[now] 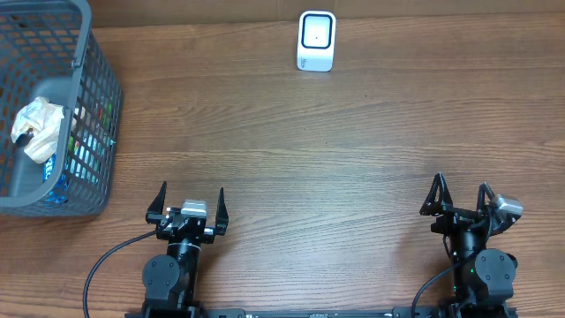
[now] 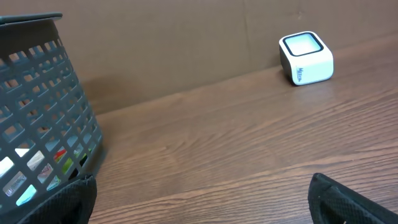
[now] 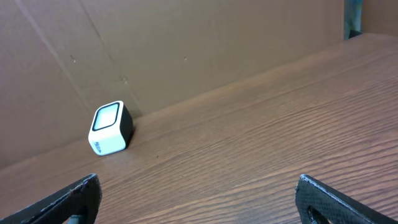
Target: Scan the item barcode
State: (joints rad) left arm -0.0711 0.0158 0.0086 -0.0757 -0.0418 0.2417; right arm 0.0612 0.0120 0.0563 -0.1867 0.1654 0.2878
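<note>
In the overhead view, a grey mesh basket (image 1: 99, 93) is seen at the left edge of the worktop (image 1: 309, 150). A crumpled white packet (image 1: 37, 128) lies on top of other coloured packages in it, so the item to be scanned is judged to be not yet picked. The barcode scanner (image 1: 316, 41) is stood at the far edge, window upward, presumably so that a code can be presented from above. The left pincer (image 1: 192, 196) and right pincer (image 1: 461, 190) are parked at the near edge, both spread wide and empty.

In the left wrist view, the basket is close on the left and the scanner far right; only the wide-set finger (image 2: 68, 202) tips are shown, with nothing between them.

In the right wrist view, the scanner is seen against the back wall, well apart from the open, empty fingers.
</note>
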